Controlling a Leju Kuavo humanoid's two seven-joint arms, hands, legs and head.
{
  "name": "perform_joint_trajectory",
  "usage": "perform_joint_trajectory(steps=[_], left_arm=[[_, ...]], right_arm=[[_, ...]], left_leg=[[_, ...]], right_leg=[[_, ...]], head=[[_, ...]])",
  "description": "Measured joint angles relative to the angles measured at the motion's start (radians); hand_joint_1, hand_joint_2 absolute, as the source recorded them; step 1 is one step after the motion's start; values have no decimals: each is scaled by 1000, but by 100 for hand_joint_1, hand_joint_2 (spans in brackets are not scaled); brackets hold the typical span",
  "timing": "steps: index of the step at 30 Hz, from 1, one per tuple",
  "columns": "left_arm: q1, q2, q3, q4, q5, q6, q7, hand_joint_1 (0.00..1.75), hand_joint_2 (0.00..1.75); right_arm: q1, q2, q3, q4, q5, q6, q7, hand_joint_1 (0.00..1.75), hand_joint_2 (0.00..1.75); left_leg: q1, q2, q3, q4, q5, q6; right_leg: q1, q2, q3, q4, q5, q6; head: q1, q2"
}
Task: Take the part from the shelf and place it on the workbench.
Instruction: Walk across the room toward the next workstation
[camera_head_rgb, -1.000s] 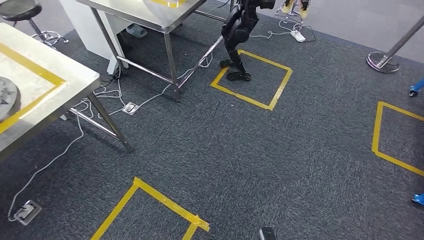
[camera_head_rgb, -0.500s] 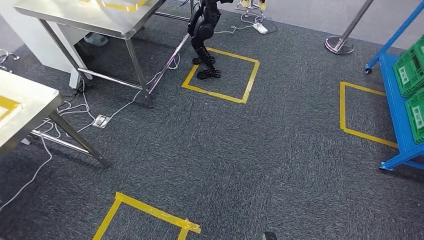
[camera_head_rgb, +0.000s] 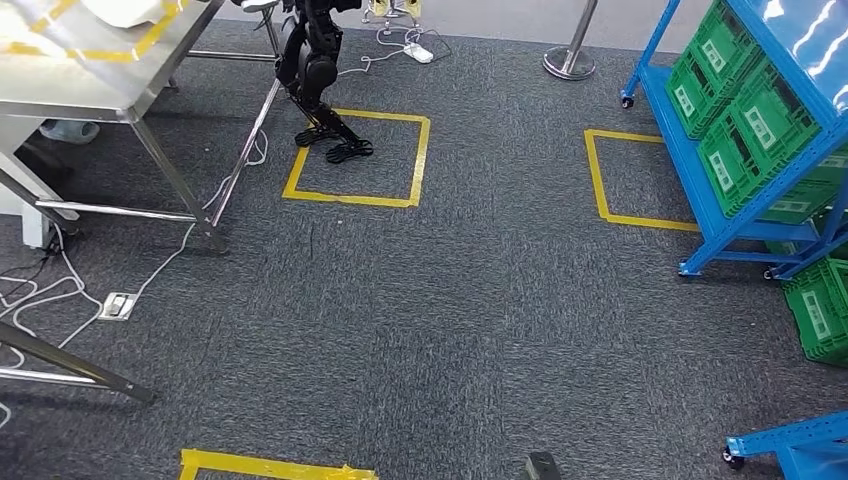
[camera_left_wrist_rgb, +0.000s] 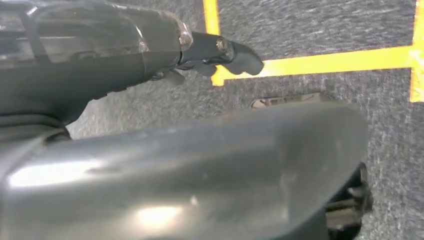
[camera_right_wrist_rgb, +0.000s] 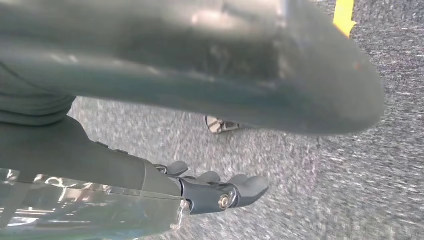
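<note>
The blue shelf (camera_head_rgb: 745, 200) with its green crates (camera_head_rgb: 745, 120) stands off to the robot's right across the carpet — nearer the right hand (camera_right_wrist_rgb: 215, 192) than the left hand (camera_left_wrist_rgb: 210, 55), both hanging empty, fingers loosely extended — the part itself not discernible.

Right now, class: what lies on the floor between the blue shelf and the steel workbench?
In the head view, grey carpet with two yellow tape squares; another robot's black legs stand on the one nearer the workbench, away from the blue shelf.

Blue shelf (camera_head_rgb: 700, 190), green crates (camera_head_rgb: 745, 120), yellow tape squares (camera_head_rgb: 355, 155) on dark grey carpet (camera_head_rgb: 450, 320)
</note>
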Motion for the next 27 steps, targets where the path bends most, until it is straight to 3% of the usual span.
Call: perform_joint_trajectory(steps=[2,4,6,8,9,11,13,15,17,18,20,21,23,24,25,26,27], left_arm=[[-1,-8,0,0,0,-4,-20,0,0],[-1,-18,0,1,-2,-6,-27,0,0],[1,-26,0,1,-4,-7,-27,0,0],[3,-30,0,1,-6,-11,-13,0,0],[3,-31,0,1,-8,-14,4,0,0],[1,-33,0,1,-14,-25,52,0,0],[0,-35,0,2,-20,-35,95,0,0],[0,-38,0,2,-27,-42,126,0,0],[-1,-41,0,1,-37,-46,146,0,0],[-3,-43,0,1,-43,-46,151,0,0],[-4,-44,-1,1,-52,-42,152,0,0],[-4,-43,-1,1,-55,-36,150,0,0],[-2,-41,-1,1,-58,-21,140,0,0],[-1,-39,-1,2,-59,-13,131,0,0],[-1,-37,-1,2,-59,-4,119,0,0],[0,-35,-1,2,-58,4,103,0,0],[0,-32,-1,2,-57,12,84,0,0]], right_arm=[[2,-9,2,0,-7,-6,6,0,0],[3,-17,4,1,-13,-8,6,0,0],[-2,-22,4,2,-15,-8,6,0,0],[-3,-26,4,2,-16,-9,5,0,0],[0,-28,4,2,-17,-12,3,0,0],[7,-35,5,3,-26,-23,1,0,0],[6,-44,5,4,-45,-36,-3,0,0],[2,-56,4,4,-69,-47,-11,0,0],[2,-67,4,4,-93,-57,-20,0,0],[5,-71,3,4,-104,-61,-24,0,0],[4,-76,2,4,-123,-67,-29,0,0],[2,-77,1,4,-131,-68,-30,0,0],[-2,-78,-3,4,-141,-66,-31,0,0],[0,-77,-5,4,-144,-62,-31,0,0],[2,-76,-6,4,-144,-56,-33,0,0],[4,-74,-6,5,-145,-50,-37,0,0],[5,-72,-7,5,-146,-42,-42,0,0]], left_leg=[[-4,23,8,-9,-2,9],[-4,52,17,-15,-4,20],[-7,87,25,-19,-9,28],[-11,122,30,-19,-17,31],[-12,136,33,-19,-21,31],[-12,159,44,-19,-30,28],[-14,177,53,-20,-38,23],[-15,193,57,-22,-42,15],[-15,207,63,-26,-47,5],[-12,189,67,-23,-54,0],[-10,126,45,35,-89,-4],[-10,93,16,94,-116,-3],[-11,81,-57,216,-153,-3],[-11,82,-81,242,-148,-3],[-11,82,-86,232,-123,-3],[-11,77,-74,186,-82,-2],[-9,53,-51,123,-41,0]], right_leg=[[-7,15,-5,1,-2,12],[-7,-23,-22,37,-24,22],[-6,-81,-77,143,-75,32],[-8,-103,-138,251,-111,38],[-9,-106,-148,266,-104,38],[-9,-118,-114,188,-39,33],[0,-158,-55,64,15,22],[12,-183,-31,11,20,9],[15,-168,-29,-1,18,-2],[14,-159,-23,-8,20,-7],[8,-140,-10,-24,25,-19],[8,-130,-6,-26,25,-24],[8,-101,-2,-26,22,-29],[9,-86,1,-25,19,-30],[8,-71,5,-23,16,-29],[8,-55,10,-21,12,-27],[5,-41,12,-18,7,-23]], head=[[1,0],[9,0],[24,0],[33,0],[36,0],[41,0],[45,0],[46,0],[46,0],[43,0],[39,0],[34,0],[23,0],[19,0],[16,0],[13,0],[9,0]])
